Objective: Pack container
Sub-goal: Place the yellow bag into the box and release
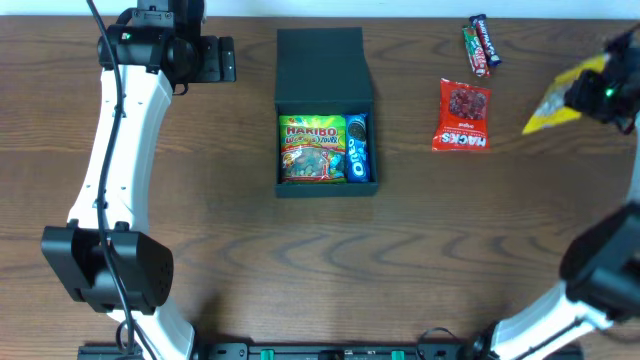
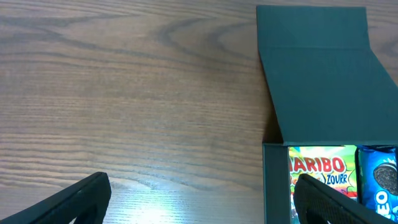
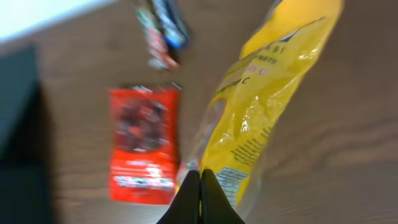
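R gripper [image 3: 200,177] clamped on yellow packet [image 3: 267,93]; box [image 1: 323,65] lies well to its left, past red packet [image 1: 463,115]. L gripper [image 2: 202,186] wide, empty.

The left gripper's [image 2: 202,186] 2 fingers [image 2: 74,202] stand wide apart over the wooden table [image 2: 124,93]. At right sits the dark box [image 2: 323,81], flap lid laid back, with a Haribo bag [image 2: 320,168] and an Oreo packet [image 2: 380,177] side by side inside.
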